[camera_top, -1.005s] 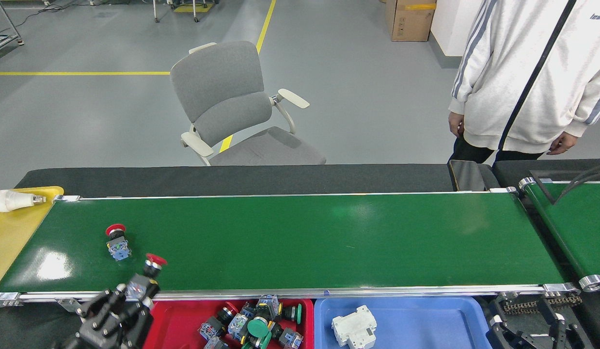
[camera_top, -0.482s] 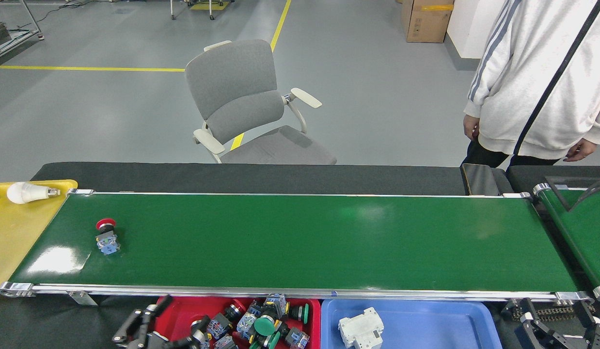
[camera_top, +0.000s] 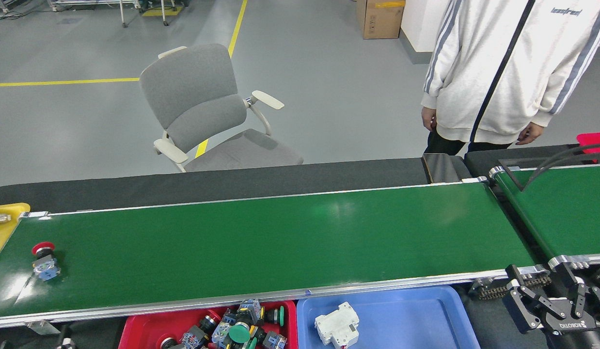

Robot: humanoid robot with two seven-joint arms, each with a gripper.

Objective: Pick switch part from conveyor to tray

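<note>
The conveyor (camera_top: 280,242) is a long glossy green belt with silver rails running across the head view. One switch part (camera_top: 44,261), with a red cap and a blue-grey body, lies on the belt at its far left end. Below the near rail, a red tray (camera_top: 135,325) holds several switch parts with red and green caps (camera_top: 239,330). My right gripper (camera_top: 547,293) hangs at the bottom right, below the belt's right end, open and holding nothing. My left gripper is almost out of view, only its fingertips showing at the bottom left.
A blue tray (camera_top: 402,320) beside the red one holds a white breaker (camera_top: 336,330). A second green belt (camera_top: 561,208) runs off at the right. A yellow tray (camera_top: 2,228) sits at the left end. Behind stand a person (camera_top: 498,72) and a grey chair (camera_top: 208,111).
My left gripper, which held a red-capped switch part near the red tray, has dropped almost out of view. The view has swung right. My right gripper now shows more fully.
</note>
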